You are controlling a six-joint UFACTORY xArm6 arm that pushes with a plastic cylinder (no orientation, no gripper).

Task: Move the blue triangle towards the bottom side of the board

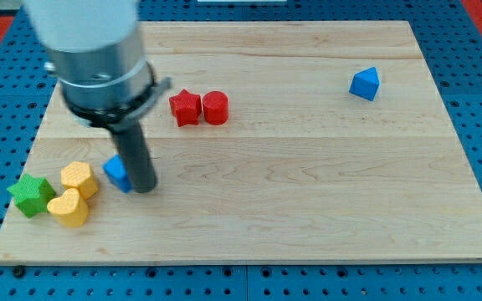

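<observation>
well, my tip (145, 188) touches a smooth blue block (116, 172) on the grainy wooden board (308, 184); no pincer shows.

The arm's grey housing (90, 50) runs off the view's top edge and it's blurred, so there's no reading its upper part. The dark rod (137, 155) stands right in front of a blue block (117, 172), covering its right side, and that block's shape can't be made out. My tip (145, 189) sits just right of it; whether the two touch, I can't tell.
</observation>
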